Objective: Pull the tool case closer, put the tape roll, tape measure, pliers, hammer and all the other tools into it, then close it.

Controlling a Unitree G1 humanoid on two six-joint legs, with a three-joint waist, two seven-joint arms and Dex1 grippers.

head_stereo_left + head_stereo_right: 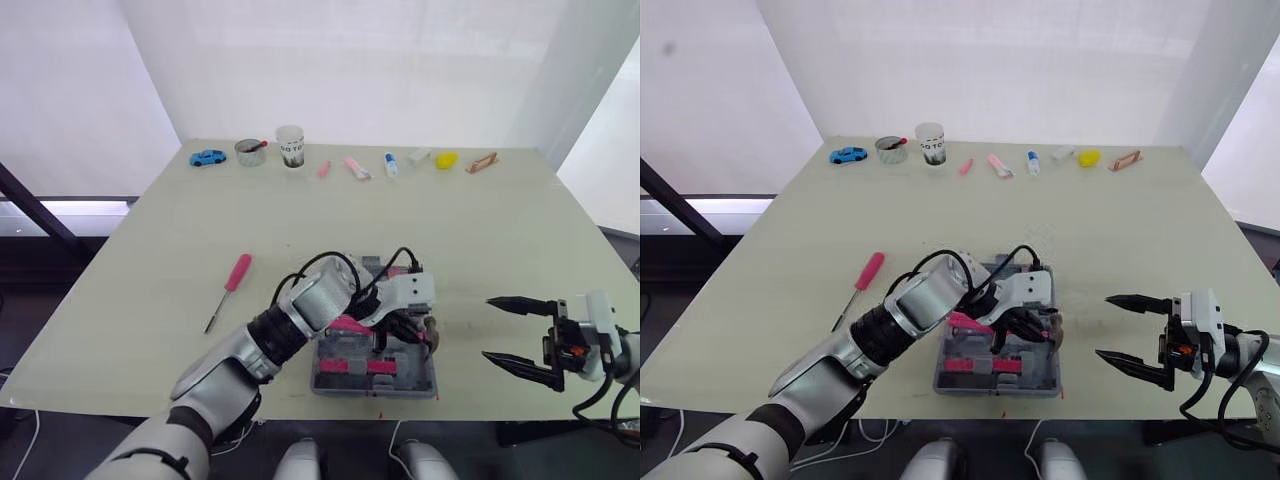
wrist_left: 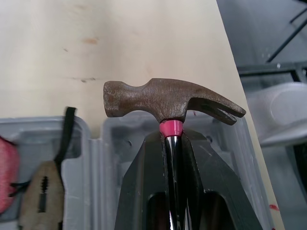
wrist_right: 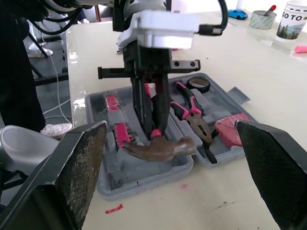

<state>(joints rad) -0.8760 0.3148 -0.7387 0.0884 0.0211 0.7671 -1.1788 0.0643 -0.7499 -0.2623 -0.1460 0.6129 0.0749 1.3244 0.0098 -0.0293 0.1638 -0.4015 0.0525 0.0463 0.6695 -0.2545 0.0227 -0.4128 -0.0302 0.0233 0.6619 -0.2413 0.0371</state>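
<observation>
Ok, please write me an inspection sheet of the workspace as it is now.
Surface: pale flat table, no spills seen.
Job's things: grey plastic tool case open near the front edge; pink-handled pliers and black tape roll lie inside; brown-headed steel hammer held with its head above the case; pink-handled screwdriver lies on the table, left of the case.
Clutter: blue toy car, white paper cup, yellow lump along the far edge.
Grippers: left gripper shut on the hammer; right gripper open, empty, right of the case.
Cables: black cable loops over the left wrist.
Surroundings: white curtain behind the table.
</observation>
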